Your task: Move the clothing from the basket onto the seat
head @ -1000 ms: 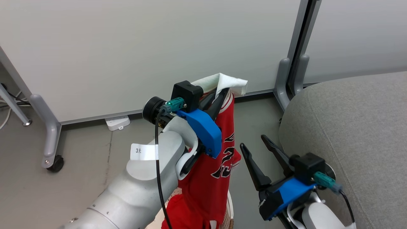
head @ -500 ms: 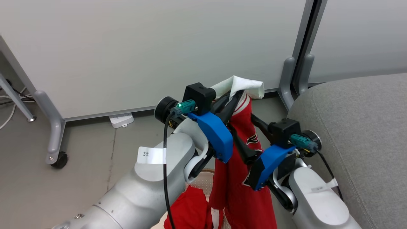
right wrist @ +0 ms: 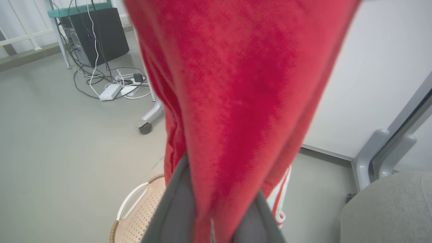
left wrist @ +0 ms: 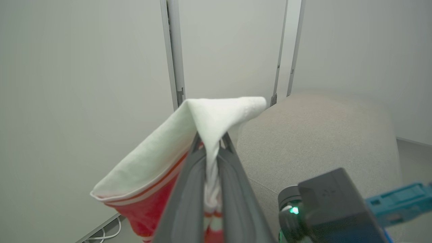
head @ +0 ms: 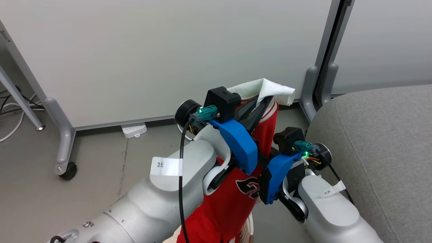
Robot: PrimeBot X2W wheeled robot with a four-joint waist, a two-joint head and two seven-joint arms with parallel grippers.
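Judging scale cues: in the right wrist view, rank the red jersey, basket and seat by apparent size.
1. red jersey, close to the camera.
2. seat, a cropped sliver.
3. basket, a smaller cropped sliver.

The left pincer [head: 267,100] holds the red jersey [head: 231,209] up by its white trim, left of the grey seat [head: 378,141].

surface: grey floor [right wrist: 50,141] | on it: basket [right wrist: 136,214], power strip [head: 134,130], cables [right wrist: 101,76], castor [head: 69,170]

Head camera looks down from above, both wrist cameras sit close to the red white-trimmed jersey [head: 229,209], all sharing it and the rounded grey fabric seat [head: 381,145].
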